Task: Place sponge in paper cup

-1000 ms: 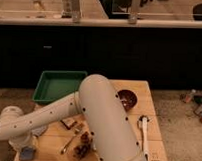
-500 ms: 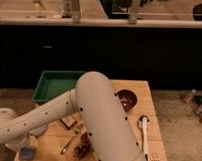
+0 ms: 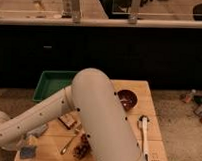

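My gripper [image 3: 31,141] is low at the front left corner of the wooden table [image 3: 144,91], at the end of the big white arm that sweeps across the foreground. It is shut on the sponge [image 3: 27,152], a small blue block that sits just under the fingertips, a little above the tabletop. The paper cup is out of view; the arm covers much of the middle of the table.
A green tray [image 3: 50,84] lies at the table's back left. A dark bowl [image 3: 127,99] stands at the right, with a long white utensil [image 3: 144,132] in front of it. A small packet [image 3: 68,121], a spoon [image 3: 70,143] and a dark clump [image 3: 82,148] lie near the arm.
The wrist has moved up a little. The sponge rose with the gripper and is now a little above the table's corner.
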Controlling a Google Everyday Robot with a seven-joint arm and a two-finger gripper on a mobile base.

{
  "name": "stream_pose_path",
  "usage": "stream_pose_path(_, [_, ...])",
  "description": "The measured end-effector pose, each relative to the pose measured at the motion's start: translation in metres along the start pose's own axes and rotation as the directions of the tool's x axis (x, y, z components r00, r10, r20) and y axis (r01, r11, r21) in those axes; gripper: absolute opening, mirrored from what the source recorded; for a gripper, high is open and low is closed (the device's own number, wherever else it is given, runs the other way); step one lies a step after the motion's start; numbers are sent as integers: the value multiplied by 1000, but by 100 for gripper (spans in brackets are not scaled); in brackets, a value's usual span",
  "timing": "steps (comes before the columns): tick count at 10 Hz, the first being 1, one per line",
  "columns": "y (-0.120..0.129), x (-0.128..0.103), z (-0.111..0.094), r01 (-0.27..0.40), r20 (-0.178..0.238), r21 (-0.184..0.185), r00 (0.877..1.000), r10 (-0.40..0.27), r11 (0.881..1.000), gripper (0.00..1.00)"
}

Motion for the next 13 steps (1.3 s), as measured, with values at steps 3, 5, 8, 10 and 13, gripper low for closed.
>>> stream_pose_path(3, [19, -1, -5, -31, -16, -11, 999, 31, 999, 18])
stream_pose_path(5, [32, -1, -6, -59, -18, -9, 998, 59, 998, 18])
stream_pose_path(8, [53, 0, -5, -106, -16, -5, 994, 106, 994, 18])
stream_pose_path(10, [67, 0, -4, -138, -14, -2, 990, 138, 990, 18])
stream_pose_path(13, [85, 1, -3, -181, -10, 5, 983, 182, 983, 18])
